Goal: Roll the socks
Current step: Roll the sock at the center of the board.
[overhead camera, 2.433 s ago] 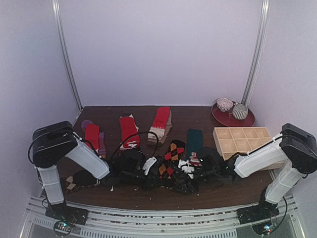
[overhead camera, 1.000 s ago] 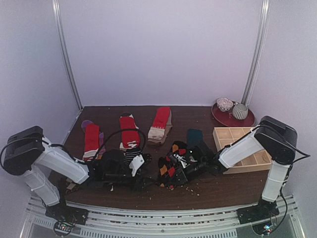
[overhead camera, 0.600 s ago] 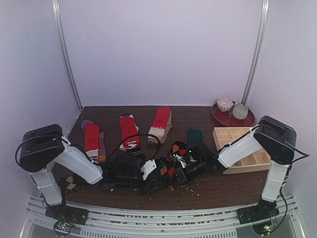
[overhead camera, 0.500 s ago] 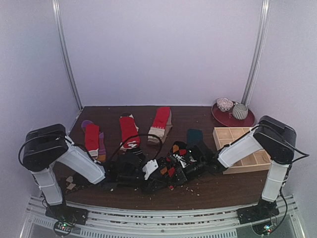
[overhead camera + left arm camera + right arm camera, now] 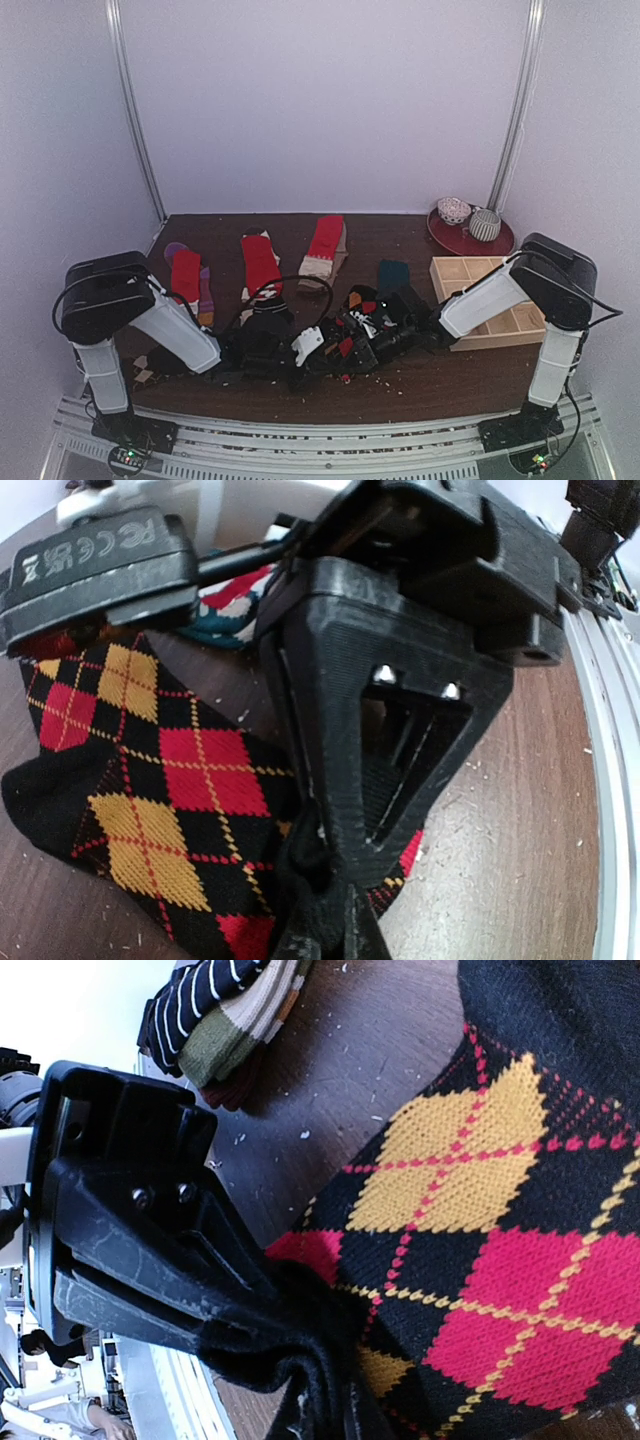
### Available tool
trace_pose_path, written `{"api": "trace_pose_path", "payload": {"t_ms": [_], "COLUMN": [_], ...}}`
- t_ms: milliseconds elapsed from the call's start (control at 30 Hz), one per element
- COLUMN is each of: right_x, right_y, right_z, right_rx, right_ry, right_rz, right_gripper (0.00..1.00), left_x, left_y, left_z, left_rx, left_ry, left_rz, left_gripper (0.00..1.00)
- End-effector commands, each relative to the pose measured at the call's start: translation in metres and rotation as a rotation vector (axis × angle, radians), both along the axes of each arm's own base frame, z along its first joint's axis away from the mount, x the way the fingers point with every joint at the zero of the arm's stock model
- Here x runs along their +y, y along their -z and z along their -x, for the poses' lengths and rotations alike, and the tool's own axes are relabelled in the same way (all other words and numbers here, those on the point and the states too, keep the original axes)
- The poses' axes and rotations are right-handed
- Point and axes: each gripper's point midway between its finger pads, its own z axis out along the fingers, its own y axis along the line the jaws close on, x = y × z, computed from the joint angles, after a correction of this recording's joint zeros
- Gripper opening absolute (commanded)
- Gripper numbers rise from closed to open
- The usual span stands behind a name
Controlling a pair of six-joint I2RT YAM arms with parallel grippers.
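Clearly the step in hand is rolling the black knitted sock with red and yellow argyle diamonds [image 5: 170, 780], which lies toward the near middle of the dark wooden bench [image 5: 430, 385], between the two arms. The left claw [image 5: 335, 925] is pinched tight on a bunched black edge of it. The right claw [image 5: 318, 1400] is likewise closed on a gathered fold of the same sock. To do this well, I judge, both pinches should travel together with the cloth taut and even, so the roll comes tight rather than skewed. The knit looks soft, stretchy and limp, so it would likely sag or slip under an uneven pull. The wood is flecked with pale lint [image 5: 305, 1135]. A bundle of black-and-white striped and olive fabric [image 5: 220, 1010] lies apart from the sock.
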Motion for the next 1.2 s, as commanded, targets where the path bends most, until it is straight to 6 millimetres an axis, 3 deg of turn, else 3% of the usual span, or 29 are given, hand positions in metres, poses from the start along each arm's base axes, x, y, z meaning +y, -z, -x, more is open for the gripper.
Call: {"api": "trace_pose_path", "payload": {"t_ms": [0, 167, 333, 400, 567, 667, 800, 1067, 1167], "right_x": [-0.032, -0.035, -0.038, -0.036, -0.035, -0.030, -0.027, -0.012, -0.009], "right_y": [0.047, 0.018, -0.049, -0.069, -0.072, -0.068, -0.048, -0.044, -0.054], "right_z": [0.020, 0.000, -0.021, -0.010, 0.019, 0.026, 0.016, 0.006, 0.006], "right_rx": [0.076, -0.131, -0.498, -0.677, -0.946, -1.022, -1.072, -1.137, -1.162], "right_ry": [0.007, -0.016, 0.012, -0.035, -0.198, -0.267, -0.320, -0.354, -0.329], "right_rz": [0.197, 0.201, 0.094, 0.050, 0.031, 0.027, 0.125, 0.122, 0.084], "right_gripper": [0.15, 0.32, 0.42, 0.49, 0.51, 0.51, 0.50, 0.48, 0.47], "left_x": [0.000, 0.012, 0.028, 0.033, 0.042, 0.046, 0.047, 0.048, 0.049], "left_y": [0.009, 0.033, 0.058, 0.064, 0.074, 0.077, 0.078, 0.080, 0.082], "left_z": [-0.001, -0.001, 0.008, 0.012, 0.020, 0.022, 0.023, 0.023, 0.023], "left_rx": [0.039, 0.177, 0.318, 0.362, 0.428, 0.445, 0.450, 0.452, 0.453], "left_ry": [-0.026, -0.100, -0.144, -0.152, -0.157, -0.157, -0.148, -0.145, -0.145], "left_rz": [-0.013, -0.080, -0.159, -0.181, -0.208, -0.213, -0.219, -0.223, -0.229], "left_gripper": [0.00, 0.00, 0.00, 0.00, 0.00, 0.00, 0.00, 0.00, 0.00]}}
